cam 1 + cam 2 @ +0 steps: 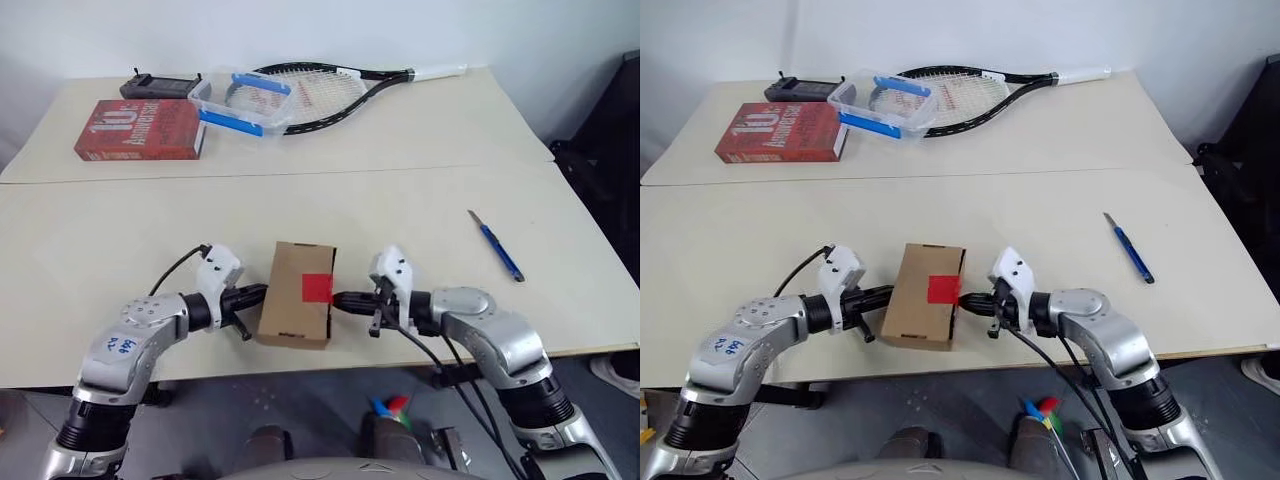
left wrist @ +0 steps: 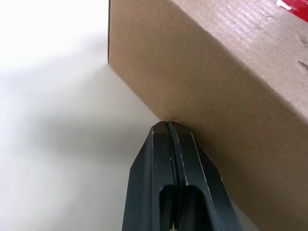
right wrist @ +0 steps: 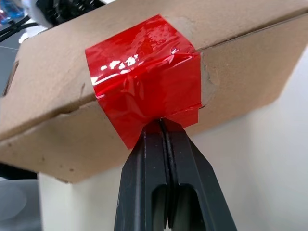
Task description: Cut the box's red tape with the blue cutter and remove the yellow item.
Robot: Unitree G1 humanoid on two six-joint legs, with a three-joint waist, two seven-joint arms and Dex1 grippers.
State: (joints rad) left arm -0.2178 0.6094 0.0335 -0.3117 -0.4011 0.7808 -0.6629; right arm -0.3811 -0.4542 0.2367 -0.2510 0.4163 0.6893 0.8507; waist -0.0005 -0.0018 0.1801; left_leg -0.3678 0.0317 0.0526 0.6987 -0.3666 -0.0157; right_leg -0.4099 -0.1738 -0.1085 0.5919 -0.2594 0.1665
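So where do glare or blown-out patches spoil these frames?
Right wrist view: white glints on the glossy red tape patch across the brown cardboard box. Left wrist view: the pale table washes out to white beside the box.

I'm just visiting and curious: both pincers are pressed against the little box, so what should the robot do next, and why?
Probably draw the right pincer back and reach for the blue cutter, lying untouched to its right. The red tape looks uncut, and both pincers are shut, holding nothing, so the left pincer can steady the box.
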